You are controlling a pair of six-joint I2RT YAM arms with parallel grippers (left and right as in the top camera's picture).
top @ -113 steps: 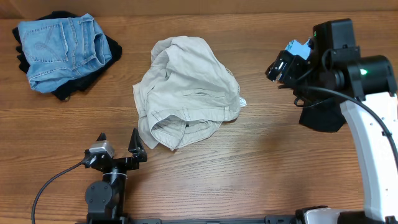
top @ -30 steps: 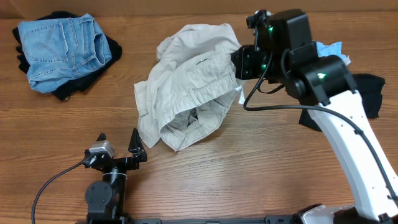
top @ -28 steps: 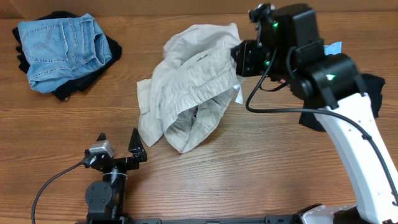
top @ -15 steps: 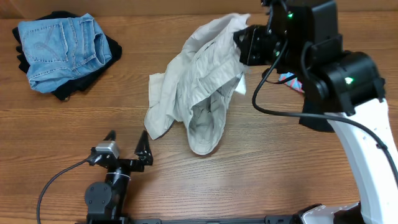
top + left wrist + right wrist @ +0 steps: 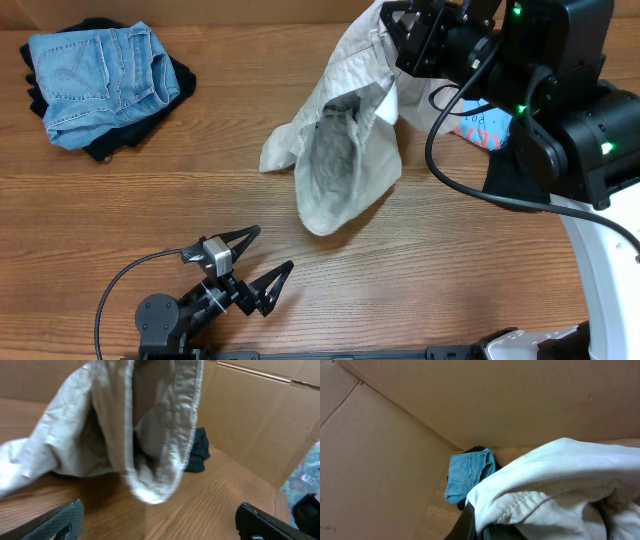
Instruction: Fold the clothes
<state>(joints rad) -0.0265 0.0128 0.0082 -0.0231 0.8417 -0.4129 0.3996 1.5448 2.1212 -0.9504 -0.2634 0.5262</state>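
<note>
Hanging from the right gripper (image 5: 398,40), which seems clamped on their top edge, the cream trousers (image 5: 340,165) have risen off the table (image 5: 150,200) and now dangle nearly clear of it. The left gripper (image 5: 266,251) has swung towards them, jaws spread wide and empty, so spreading the trousers flat probably comes before any fold.

Our fingers (image 5: 59,519) stand wide apart below the cream trousers (image 5: 150,425) hanging over the counter (image 5: 212,505), with a dark garment (image 5: 198,453) behind.
</note>
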